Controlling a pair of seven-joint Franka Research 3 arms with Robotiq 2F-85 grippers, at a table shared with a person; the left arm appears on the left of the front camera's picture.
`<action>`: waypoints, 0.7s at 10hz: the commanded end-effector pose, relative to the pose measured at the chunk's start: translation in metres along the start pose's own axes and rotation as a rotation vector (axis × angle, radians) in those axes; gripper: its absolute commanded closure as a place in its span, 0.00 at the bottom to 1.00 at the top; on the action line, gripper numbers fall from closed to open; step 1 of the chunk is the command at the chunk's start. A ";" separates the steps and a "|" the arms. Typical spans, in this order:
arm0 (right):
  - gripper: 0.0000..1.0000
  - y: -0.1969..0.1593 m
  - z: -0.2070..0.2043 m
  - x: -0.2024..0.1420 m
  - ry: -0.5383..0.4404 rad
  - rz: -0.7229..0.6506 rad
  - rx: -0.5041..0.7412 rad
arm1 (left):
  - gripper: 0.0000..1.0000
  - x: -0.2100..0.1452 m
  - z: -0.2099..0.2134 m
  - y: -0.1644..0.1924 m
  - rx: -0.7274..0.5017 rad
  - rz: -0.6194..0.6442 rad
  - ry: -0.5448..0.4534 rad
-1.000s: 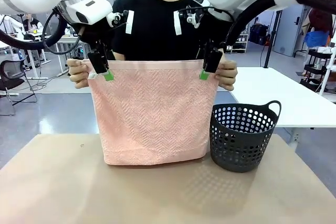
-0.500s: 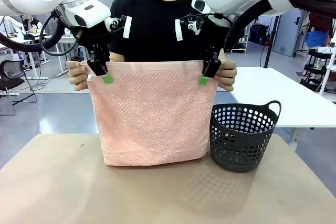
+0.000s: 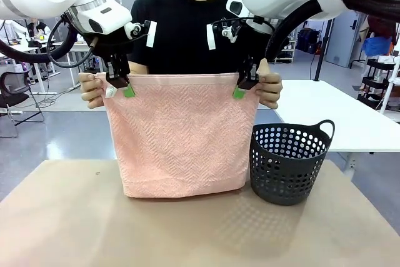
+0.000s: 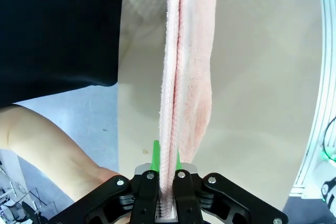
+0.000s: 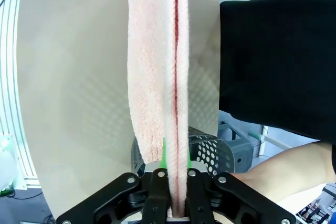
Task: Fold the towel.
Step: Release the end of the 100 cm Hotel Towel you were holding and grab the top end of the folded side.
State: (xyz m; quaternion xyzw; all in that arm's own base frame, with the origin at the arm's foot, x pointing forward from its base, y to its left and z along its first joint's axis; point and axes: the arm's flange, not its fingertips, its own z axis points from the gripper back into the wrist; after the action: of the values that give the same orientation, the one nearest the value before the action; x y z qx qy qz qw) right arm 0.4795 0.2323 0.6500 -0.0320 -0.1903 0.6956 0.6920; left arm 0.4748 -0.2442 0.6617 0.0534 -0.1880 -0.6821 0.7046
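Pale salmon-pink terry towel (image 3: 181, 136) hanging doubled, lower edge on tan table (image 3: 187, 232), left gripper (image 3: 120, 87) and right gripper (image 3: 242, 87) each pinching a top corner, person's hands (image 3: 92, 89) holding just outside them, dark perforated plastic basket (image 3: 289, 164) beside it

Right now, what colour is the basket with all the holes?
The basket is dark grey, clearest in the front view.

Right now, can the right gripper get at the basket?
Probably not yet: the right gripper is shut on the towel at its top corner. The path looks free: the basket stands open, below and beside it.
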 end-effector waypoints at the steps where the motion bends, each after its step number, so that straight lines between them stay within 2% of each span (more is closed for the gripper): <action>1: 1.00 0.000 -0.003 0.000 -0.008 -0.017 0.008 | 1.00 -0.005 0.001 -0.004 -0.008 0.029 -0.005; 7: 1.00 0.000 0.000 0.000 0.000 0.000 0.000 | 1.00 0.000 0.000 0.000 0.000 0.002 0.000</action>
State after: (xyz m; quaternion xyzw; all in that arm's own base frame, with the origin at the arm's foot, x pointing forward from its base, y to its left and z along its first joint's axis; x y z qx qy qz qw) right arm 0.4799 0.2333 0.6490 -0.0303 -0.1896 0.6957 0.6922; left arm 0.4747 -0.2445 0.6611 0.0529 -0.1866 -0.6821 0.7051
